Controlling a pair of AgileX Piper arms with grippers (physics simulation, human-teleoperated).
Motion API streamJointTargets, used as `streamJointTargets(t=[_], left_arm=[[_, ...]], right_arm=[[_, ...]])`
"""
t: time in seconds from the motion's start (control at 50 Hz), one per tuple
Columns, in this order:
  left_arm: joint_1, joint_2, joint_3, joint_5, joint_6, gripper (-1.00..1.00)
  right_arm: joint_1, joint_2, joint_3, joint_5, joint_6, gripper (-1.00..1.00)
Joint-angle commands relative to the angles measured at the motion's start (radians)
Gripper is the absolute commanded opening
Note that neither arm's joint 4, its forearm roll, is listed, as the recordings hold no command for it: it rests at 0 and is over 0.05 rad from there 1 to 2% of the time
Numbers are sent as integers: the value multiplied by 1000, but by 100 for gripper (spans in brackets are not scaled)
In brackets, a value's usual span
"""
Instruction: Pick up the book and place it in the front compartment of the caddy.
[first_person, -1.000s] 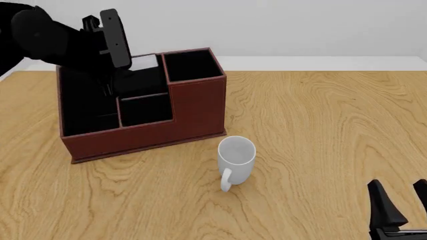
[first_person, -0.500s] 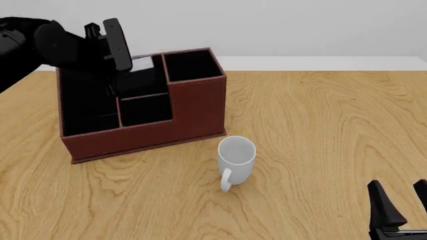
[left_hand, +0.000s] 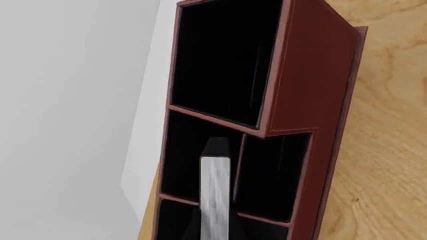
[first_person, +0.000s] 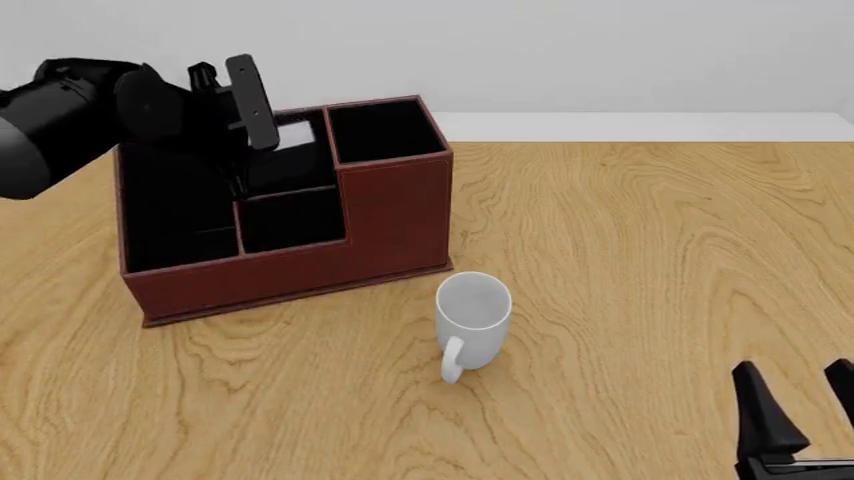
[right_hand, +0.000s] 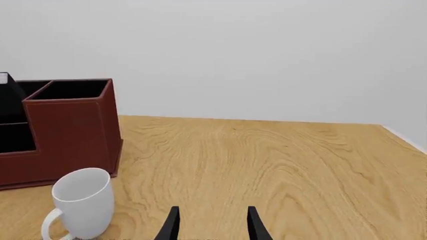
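Observation:
The reddish-brown caddy (first_person: 294, 275) stands at the back left of the table, its black-lined compartments open upward. It also shows in the left wrist view (left_hand: 313, 75) and the right wrist view (right_hand: 73, 135). My left gripper (first_person: 230, 88) is shut on the black book (first_person: 250, 100) and holds it tilted, lower end down, over the caddy's rear middle part. In the left wrist view the book's white page edges (left_hand: 216, 195) point into a middle compartment. My right gripper (first_person: 801, 405) is open and empty at the front right, and it shows in its own view (right_hand: 213, 222).
A white mug (first_person: 474, 320) stands upright just in front of the caddy's right corner, handle toward me; it also shows in the right wrist view (right_hand: 80, 202). Bare wooden table (first_person: 641, 250) spreads to the right. A pale wall rises behind the table's far edge.
My left arm has moved forward to the right and lowered. The book has moved a little down and to the right over the caddy. The right arm has not moved.

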Motion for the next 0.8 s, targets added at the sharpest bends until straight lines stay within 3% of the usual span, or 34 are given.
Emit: streamJointTargets(t=[0.02,0.8], left_arm=[[-5,23,-30,-23,8,-100],[18,205,-132,-87,34,-100]], right_arm=[[5,-4,0,11,-11,100],[8,-2,0,27,-49,100]])
